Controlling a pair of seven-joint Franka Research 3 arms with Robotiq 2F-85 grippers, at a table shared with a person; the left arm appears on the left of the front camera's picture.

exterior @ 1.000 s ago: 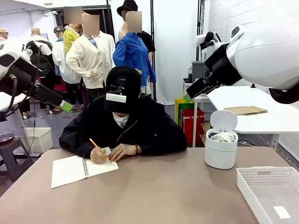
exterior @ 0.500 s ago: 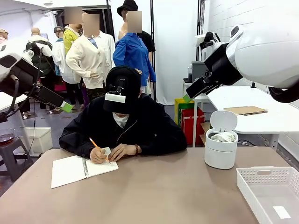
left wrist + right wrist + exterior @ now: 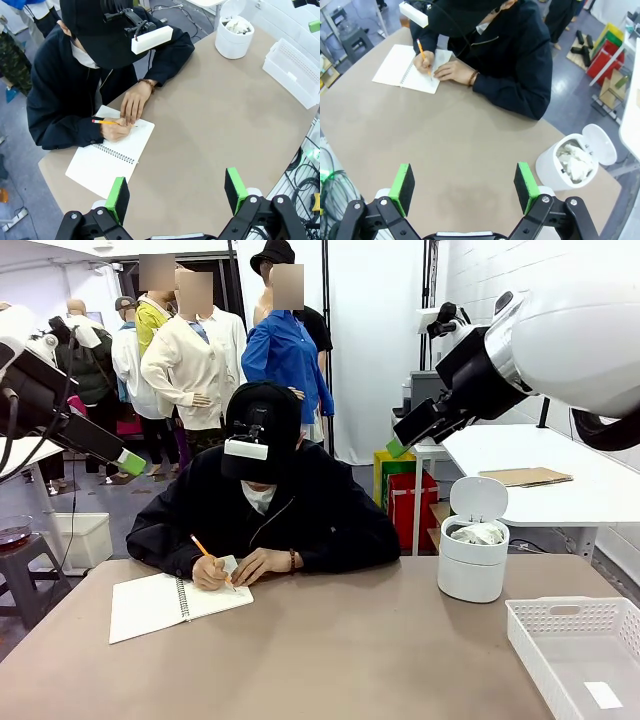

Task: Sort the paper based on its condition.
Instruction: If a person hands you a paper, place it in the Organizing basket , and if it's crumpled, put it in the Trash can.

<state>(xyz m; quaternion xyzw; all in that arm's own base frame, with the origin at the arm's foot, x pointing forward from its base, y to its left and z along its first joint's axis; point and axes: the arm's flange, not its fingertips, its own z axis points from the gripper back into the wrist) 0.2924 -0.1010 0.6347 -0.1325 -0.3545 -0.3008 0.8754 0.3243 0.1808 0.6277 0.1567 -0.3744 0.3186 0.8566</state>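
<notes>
Left gripper [image 3: 176, 192] is wide open with nothing between the green pads [image 3: 118, 197], and it hangs high above the tabletop's [image 3: 330, 660] left side. Right gripper [image 3: 464, 186] is also wide open and empty, high over the right half. Both are well clear of the person. The paper [image 3: 478, 533] sits as crumpled white lumps inside the small white bin [image 3: 470, 580], lid flipped up, near the tabletop's far right edge. A white slotted tray [image 3: 560, 606] sits at the near right corner. It has 1 small flat white slip [image 3: 603, 695] on its floor; I can't tell if that is paper or a label. The person's hands [image 3: 262, 562] rest on a spiral notebook [image 3: 150, 608] by the far left edge, with a pencil [image 3: 205, 552] on the page. No loose sheet or lump lies on the bare tabletop, so the step looks like waiting for the next piece. To do it well, hover with the jaws wide and do not dip toward the notebook while the hands are on it. Move only once a piece lies free or is offered. Then read its condition first: a wrinkled lump probably goes to the bin, a flat piece probably to the tray. The right arm is nearer both containers. A lump needs a pinch across its bulk; a flat sheet needs an edge pinch.
</notes>
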